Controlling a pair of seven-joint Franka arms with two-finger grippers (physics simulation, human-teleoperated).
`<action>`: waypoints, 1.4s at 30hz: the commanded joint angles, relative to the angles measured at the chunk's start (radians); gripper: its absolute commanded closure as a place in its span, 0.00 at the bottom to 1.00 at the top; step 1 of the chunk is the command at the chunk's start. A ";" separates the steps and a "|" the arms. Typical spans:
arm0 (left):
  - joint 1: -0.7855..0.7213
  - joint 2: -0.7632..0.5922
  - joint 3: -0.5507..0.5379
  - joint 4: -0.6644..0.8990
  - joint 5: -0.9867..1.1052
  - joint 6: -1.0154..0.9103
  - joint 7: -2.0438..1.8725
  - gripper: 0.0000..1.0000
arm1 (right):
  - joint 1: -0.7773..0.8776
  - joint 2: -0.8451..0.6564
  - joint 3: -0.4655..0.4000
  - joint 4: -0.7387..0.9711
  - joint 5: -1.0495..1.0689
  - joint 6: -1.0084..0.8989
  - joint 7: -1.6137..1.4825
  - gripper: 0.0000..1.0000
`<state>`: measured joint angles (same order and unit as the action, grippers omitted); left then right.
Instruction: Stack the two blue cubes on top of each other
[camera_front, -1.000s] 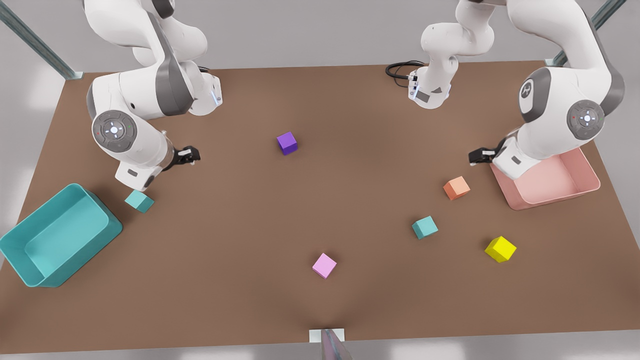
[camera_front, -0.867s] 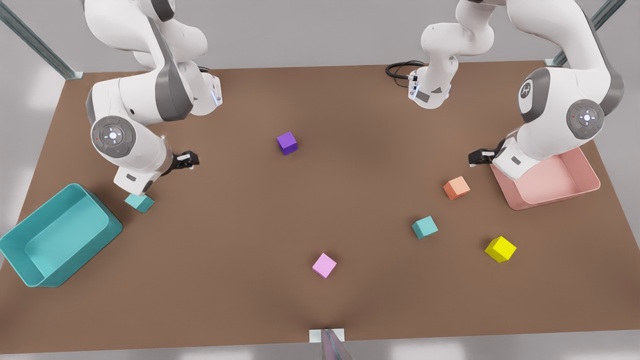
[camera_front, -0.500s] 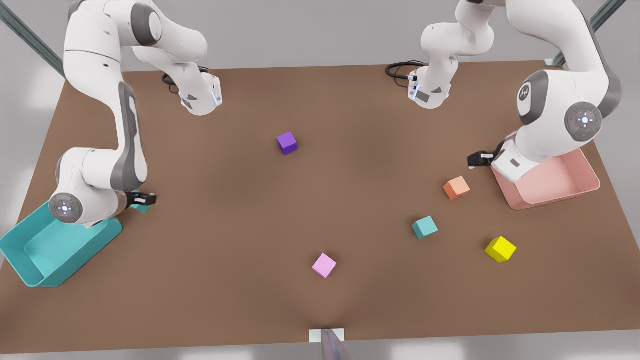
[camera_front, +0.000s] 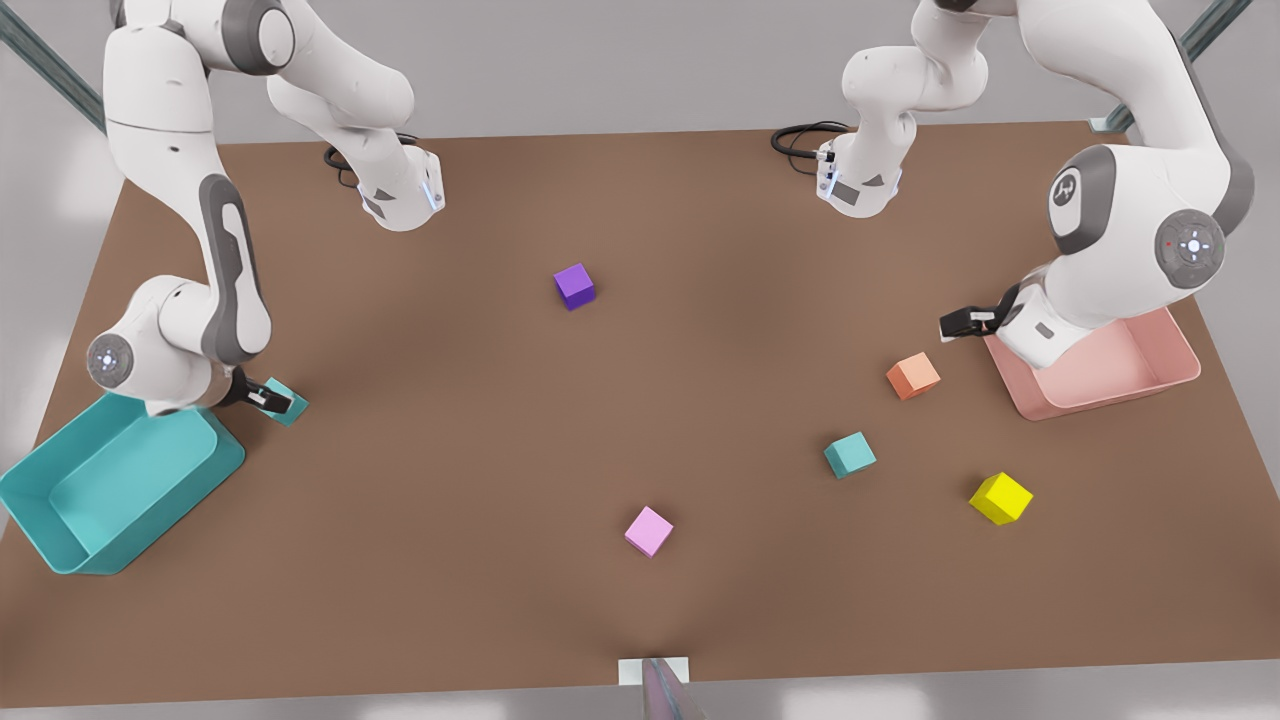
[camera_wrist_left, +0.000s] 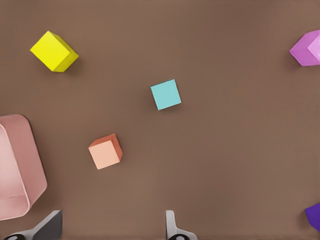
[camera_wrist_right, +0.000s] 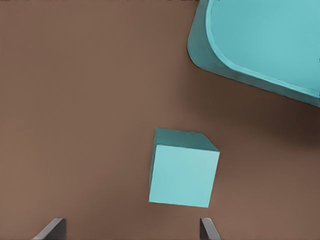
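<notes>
The brown table (camera_front: 500, 450) is looking matt and smooth; the teal bin (camera_front: 60, 545) and arms (camera_front: 1130, 270) are showing glossy plastic.

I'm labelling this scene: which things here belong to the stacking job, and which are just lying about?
Job: blue cube by the teal bin, under the open right end effector; second blue cube.

Lying about: purple cube, pink cube, orange cube, yellow cube, teal bin, pink bin.

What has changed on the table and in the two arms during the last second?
The right gripper swung from beside the purple cube's side of the table down toward the teal bin. It now hovers open above the blue cube by that bin, nothing grasped. The left gripper, open near the pink bin, barely shifted. All cubes stayed put, including the other blue cube.
</notes>
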<state>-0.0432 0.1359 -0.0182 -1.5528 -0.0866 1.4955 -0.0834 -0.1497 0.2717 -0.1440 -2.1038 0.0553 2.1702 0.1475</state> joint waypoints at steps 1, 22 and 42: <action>-0.003 -0.001 0.000 0.000 -0.004 -0.001 -0.004 0.00 | -0.014 0.000 0.000 -0.018 0.006 0.160 0.001 0.00; -0.007 0.011 -0.005 -0.001 -0.005 -0.004 -0.004 0.00 | -0.062 0.032 0.003 -0.120 0.040 0.240 -0.002 0.00; -0.007 0.022 -0.005 -0.001 -0.005 -0.021 -0.006 0.00 | -0.057 0.147 0.007 -0.116 0.040 0.355 -0.002 0.00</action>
<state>-0.0509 0.1607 -0.0228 -1.5543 -0.0926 1.4810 -0.0876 -0.2073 0.4145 -0.1367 -2.2203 0.0938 2.4867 0.1519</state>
